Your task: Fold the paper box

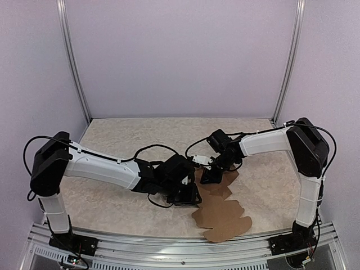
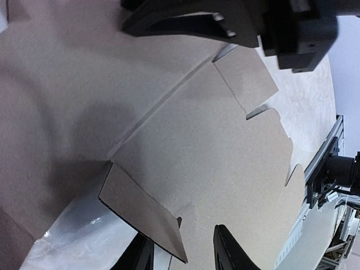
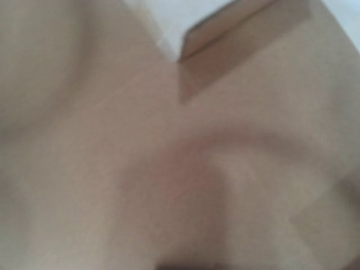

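The paper box (image 1: pixel 222 216) is a flat brown cardboard die-cut sheet lying near the table's front edge, its far end raised between the two grippers. My left gripper (image 1: pixel 188 194) is at the sheet's left edge. In the left wrist view the sheet (image 2: pixel 225 163) fills most of the frame, and my left gripper (image 2: pixel 185 256) is open with the corner of a raised flap (image 2: pixel 143 208) between its fingers. My right gripper (image 1: pixel 209 175) is on the sheet's far end and shows as a dark shape in the left wrist view (image 2: pixel 225 22). The right wrist view is blurred cardboard (image 3: pixel 169 169); its fingers are hidden.
The beige speckled table (image 1: pixel 140 140) is walled by pale panels with metal posts (image 1: pixel 73 62) at the back corners. An aluminium rail (image 1: pixel 169 242) runs along the front edge, close to the sheet's near end.
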{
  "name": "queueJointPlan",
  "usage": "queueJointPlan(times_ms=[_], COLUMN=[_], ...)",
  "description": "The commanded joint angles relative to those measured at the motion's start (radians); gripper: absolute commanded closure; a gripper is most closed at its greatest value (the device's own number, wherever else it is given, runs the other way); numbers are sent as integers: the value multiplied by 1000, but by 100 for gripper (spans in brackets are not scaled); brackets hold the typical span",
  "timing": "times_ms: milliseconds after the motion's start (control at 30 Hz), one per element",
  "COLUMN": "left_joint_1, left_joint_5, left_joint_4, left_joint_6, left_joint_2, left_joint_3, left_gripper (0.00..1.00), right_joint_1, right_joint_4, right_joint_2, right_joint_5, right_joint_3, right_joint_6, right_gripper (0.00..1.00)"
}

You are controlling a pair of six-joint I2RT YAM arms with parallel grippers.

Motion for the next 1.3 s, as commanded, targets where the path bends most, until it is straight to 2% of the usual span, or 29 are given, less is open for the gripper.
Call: queueJointPlan(times_ms=[0, 400, 567, 700, 800, 1000, 1267], left_joint_1=[-1, 16, 11, 9, 19, 65, 108], left_joint_5=[-14, -20, -44, -67, -68, -8, -32], left_joint_4=[-35, -42, -87, -148, -197, -169, -118], left_joint_6=[57, 130, 156, 169, 174, 193, 312], left_joint_2=[55, 150, 164, 154, 134, 97, 63], left_joint_3=[57, 140, 178, 192, 182, 95, 57], left_gripper=[64, 65, 70, 76, 81, 83, 83], right_joint_1=[6, 6, 5, 2, -8, -16, -15], right_joint_4=[-91, -107, -113, -125, -123, -140, -165], right_joint_2=[98, 107, 110, 57, -17, -144, -172], right_joint_5=[40, 15, 20, 32, 59, 16, -46], right_joint_3=[-47, -50, -52, -53, -58, -97, -179], right_joint_6=[23, 25, 25, 25, 27, -13, -83], right_gripper=[82, 83, 83, 79, 76, 73, 76])
